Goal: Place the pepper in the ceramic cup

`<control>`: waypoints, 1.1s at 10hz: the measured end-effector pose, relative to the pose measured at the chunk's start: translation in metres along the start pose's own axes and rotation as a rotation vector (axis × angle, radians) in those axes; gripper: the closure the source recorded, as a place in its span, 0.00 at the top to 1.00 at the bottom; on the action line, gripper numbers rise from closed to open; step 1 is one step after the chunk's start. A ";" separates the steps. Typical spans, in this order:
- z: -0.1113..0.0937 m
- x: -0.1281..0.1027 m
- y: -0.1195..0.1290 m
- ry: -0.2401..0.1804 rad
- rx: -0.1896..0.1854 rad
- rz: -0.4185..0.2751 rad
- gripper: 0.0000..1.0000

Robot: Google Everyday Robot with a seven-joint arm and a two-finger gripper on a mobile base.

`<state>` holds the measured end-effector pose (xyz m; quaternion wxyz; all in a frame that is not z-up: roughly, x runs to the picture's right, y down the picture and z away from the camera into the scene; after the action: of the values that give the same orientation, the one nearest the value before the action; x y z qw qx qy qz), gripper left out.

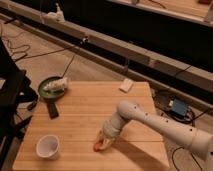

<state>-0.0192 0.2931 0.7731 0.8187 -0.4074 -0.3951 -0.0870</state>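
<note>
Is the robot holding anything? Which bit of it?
The end effector is shut on the pepper, low on the table; one end pokes out, the gripped part is hidden.

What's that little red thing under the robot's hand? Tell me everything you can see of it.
It is a small red-orange pepper, slim and smooth-looking, lying on the wooden table near its front edge. Only one end shows. The rest is hidden under the gripper, which is down on it with its jaws shut around it. The pepper lies well apart from the white ceramic cup and touches nothing else.
</note>
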 end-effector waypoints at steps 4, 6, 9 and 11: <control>-0.007 0.005 0.000 0.020 0.004 -0.006 0.00; -0.016 0.004 -0.006 0.044 0.008 -0.004 0.00; -0.028 -0.001 -0.016 0.062 0.020 -0.003 0.00; -0.040 -0.013 -0.032 0.055 0.056 -0.030 0.00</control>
<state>-0.0198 0.2403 0.7690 0.8390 -0.3757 -0.3808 -0.0992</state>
